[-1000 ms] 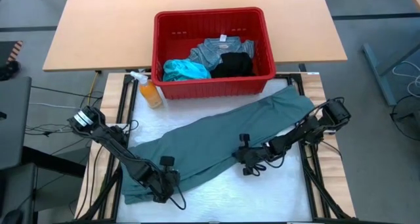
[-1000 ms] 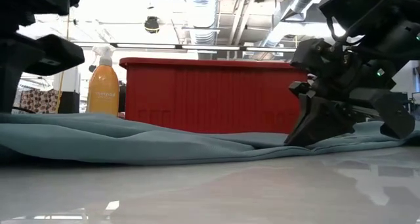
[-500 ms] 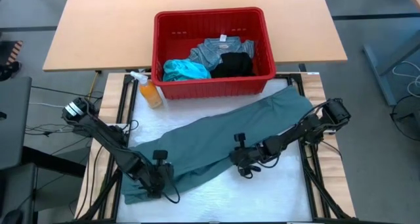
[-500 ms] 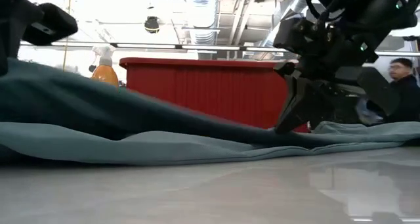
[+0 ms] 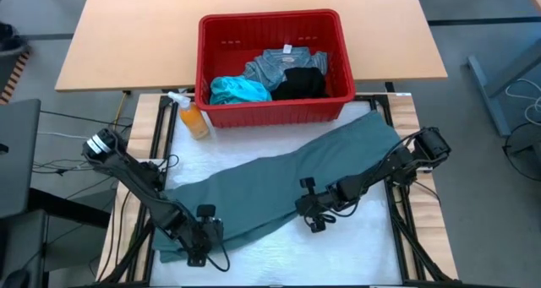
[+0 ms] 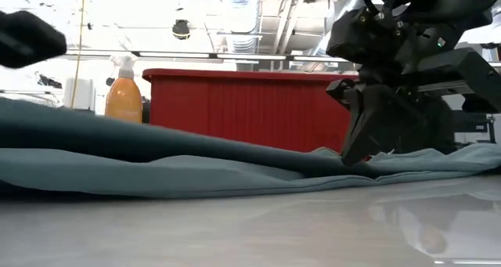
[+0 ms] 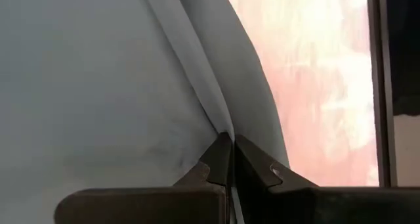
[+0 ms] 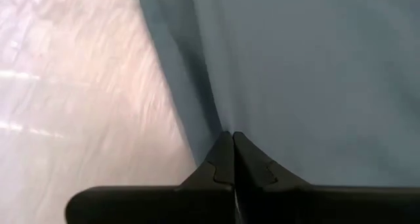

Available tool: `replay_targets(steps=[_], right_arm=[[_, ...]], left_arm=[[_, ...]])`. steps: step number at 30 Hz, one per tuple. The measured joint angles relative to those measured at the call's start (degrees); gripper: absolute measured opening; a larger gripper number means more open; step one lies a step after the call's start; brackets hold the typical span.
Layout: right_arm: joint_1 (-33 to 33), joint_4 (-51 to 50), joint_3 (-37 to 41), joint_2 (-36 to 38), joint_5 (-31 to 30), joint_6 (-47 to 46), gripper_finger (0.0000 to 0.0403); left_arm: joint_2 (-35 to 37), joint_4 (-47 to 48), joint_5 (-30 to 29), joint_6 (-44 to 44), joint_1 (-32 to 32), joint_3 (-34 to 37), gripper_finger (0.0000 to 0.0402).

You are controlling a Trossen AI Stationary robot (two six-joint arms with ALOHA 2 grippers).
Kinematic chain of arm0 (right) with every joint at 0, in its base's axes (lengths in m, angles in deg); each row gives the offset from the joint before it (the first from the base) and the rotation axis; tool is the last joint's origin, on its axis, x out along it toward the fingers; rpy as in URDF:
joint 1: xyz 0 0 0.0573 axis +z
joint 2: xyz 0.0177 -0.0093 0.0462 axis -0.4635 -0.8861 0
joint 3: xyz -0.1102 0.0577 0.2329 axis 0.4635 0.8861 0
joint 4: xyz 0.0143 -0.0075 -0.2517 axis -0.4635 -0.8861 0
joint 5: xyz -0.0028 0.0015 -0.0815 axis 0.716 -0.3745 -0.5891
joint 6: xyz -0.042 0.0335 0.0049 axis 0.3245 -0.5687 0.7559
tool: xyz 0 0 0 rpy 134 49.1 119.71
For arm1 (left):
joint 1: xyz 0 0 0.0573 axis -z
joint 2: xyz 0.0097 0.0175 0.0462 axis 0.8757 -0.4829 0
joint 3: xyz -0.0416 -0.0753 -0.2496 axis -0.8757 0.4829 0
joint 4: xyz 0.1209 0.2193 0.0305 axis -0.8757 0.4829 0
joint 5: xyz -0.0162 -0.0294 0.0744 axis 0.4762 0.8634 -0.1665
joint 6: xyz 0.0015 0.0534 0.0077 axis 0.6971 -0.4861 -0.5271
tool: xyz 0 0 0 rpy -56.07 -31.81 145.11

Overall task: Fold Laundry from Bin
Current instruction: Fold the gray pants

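Observation:
The muted grey-green garment (image 5: 279, 178) lies spread slantwise on the white table top, from the near left to the far right. My left gripper (image 5: 196, 246) is shut on its near-left end. My right gripper (image 5: 311, 219) is shut on its near edge at mid-table, and it also shows in the low view (image 6: 366, 146). The red bin (image 5: 275, 106) stands at the far edge. It holds the turquoise garment (image 5: 238, 89), the black garment (image 5: 300, 84) and the mottled blue-grey garment (image 5: 279, 64). My left gripper pinches a fold of the garment (image 7: 220, 122) between its two shut fingers, near the cloth's near-left end. The cloth there is raised off the table and slopes down toward the right (image 6: 55, 126). My right gripper pinches a fold at the garment's near edge (image 8: 213, 122) between its two shut fingers, coming from above and slanting down. The cloth around the hold lies low on the table (image 6: 329, 161).
An orange spray bottle (image 5: 193, 119) stands just left of the bin's near-left corner, next to the garment's far side. A wooden table top (image 5: 135, 35) lies beyond the bin. Bare white table surface (image 5: 338, 254) shows along the near edge.
My left gripper went toward the table's left edge and raised the garment's left end, then came back toward the near edge and lower, and the cloth sank with it. My right gripper has shifted a little toward the table's near edge, still shut on the near edge.

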Motion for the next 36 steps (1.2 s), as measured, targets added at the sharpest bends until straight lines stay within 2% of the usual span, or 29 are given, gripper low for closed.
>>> replay_targets(steps=[3, 10, 16, 20, 22, 25, 30, 33, 36], right_arm=[[0.00, -0.17, 0.00, 0.00, 0.02, -1.26, 0.0034], [0.00, -4.51, -0.44, 0.00, 0.02, -2.11, 0.0084], [-0.04, -15.73, -4.20, 1.14, 0.48, -3.54, 0.0118], [-0.51, -18.35, -4.78, 4.22, 2.95, -1.93, 0.0130], [-1.07, -18.68, -4.42, 6.45, 5.92, -0.51, 0.0132], [-2.44, -19.61, -4.08, 10.57, 9.41, 0.87, 0.0132], [-4.56, -19.58, -1.34, 18.37, 9.99, 3.81, 0.0132], [-6.72, -19.63, 2.43, 23.02, 9.49, 3.94, 0.0132], [-9.99, -18.15, 7.62, 27.17, 9.16, 2.05, 0.0132]], left_arm=[[-2.39, -2.58, 2.58, 0.26, 0.00, 0.00, 0.0000], [-3.56, -3.81, 2.85, 2.59, 0.01, 0.00, 0.0013], [-3.41, -3.62, 3.06, 4.36, 0.17, 0.00, 0.0060], [-3.34, -3.43, 4.62, 5.62, -0.92, -0.02, 0.0100], [-3.19, -2.99, 9.10, 6.41, -2.06, -0.37, 0.0117], [-3.16, -3.16, 20.56, 7.47, -4.07, -1.44, 0.0137], [-2.92, -3.06, 34.49, 12.85, -6.57, -2.21, 0.0146], [-1.91, -2.51, 38.60, 15.54, -7.56, -2.27, 0.0145], [0.67, -1.80, 38.10, 16.17, -8.34, -2.27, 0.0142]])
